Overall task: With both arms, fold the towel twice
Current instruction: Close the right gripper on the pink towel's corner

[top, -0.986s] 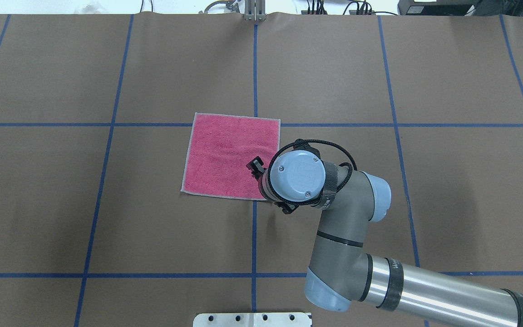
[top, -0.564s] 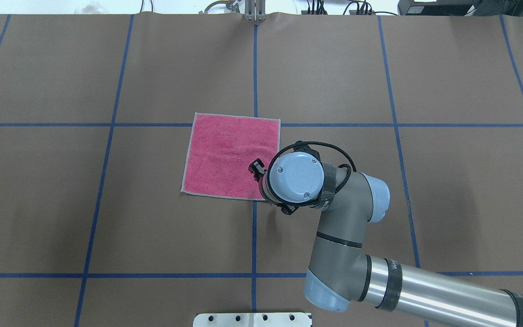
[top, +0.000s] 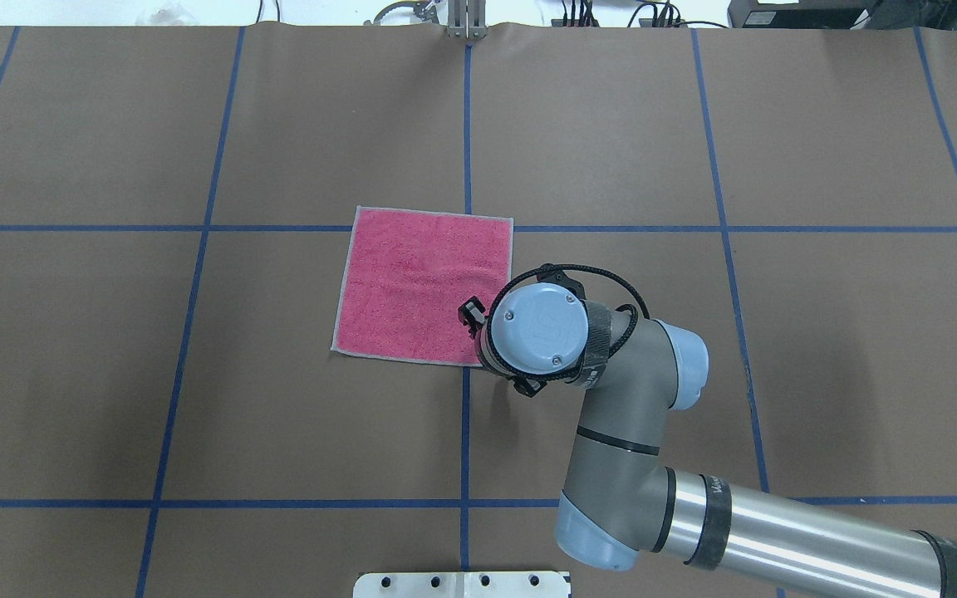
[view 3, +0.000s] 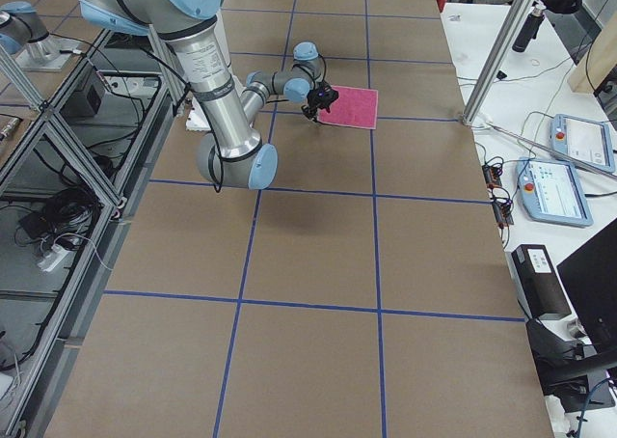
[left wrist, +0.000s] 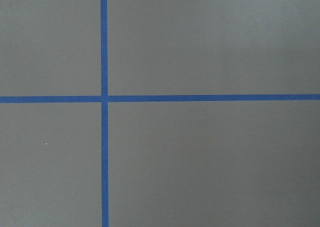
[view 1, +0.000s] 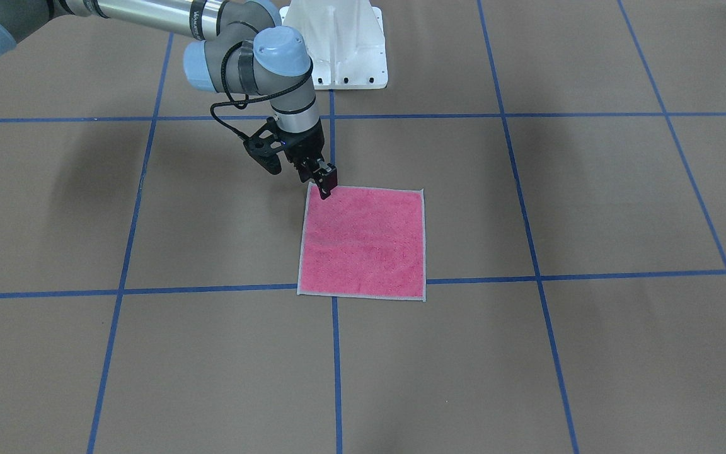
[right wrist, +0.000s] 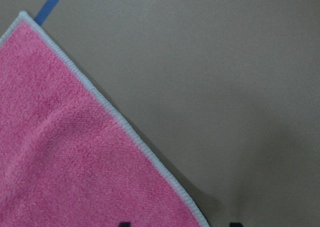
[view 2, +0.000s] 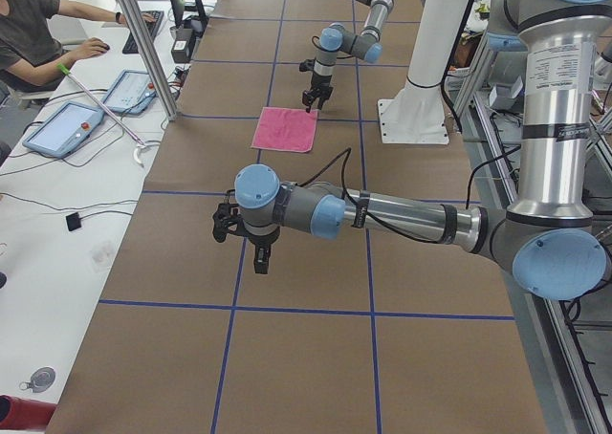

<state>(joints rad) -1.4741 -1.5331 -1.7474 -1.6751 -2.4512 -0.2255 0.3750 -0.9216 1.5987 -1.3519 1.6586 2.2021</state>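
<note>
As it lies flat, towel (view 1: 363,243) pink side up — pale edging

A robotics lab: two robot arms (view 2: 411,216) over a tape-gridded tabletop (view 2: 306,358); beside it, an operator (view 2: 33,18) and teach pendants (view 2: 61,128).

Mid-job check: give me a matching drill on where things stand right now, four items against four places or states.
Things:
1. towel
2. right pincer
3. left pincer
4. white base

Places or states:
A. hangs over bare table, far from the towel
B. lies flat, pink face up
C. stands on the robot's side of the table
D. poised at the towel's corner nearest the robot, on its right

Pairs: 1-B, 2-D, 3-A, 4-C
</note>
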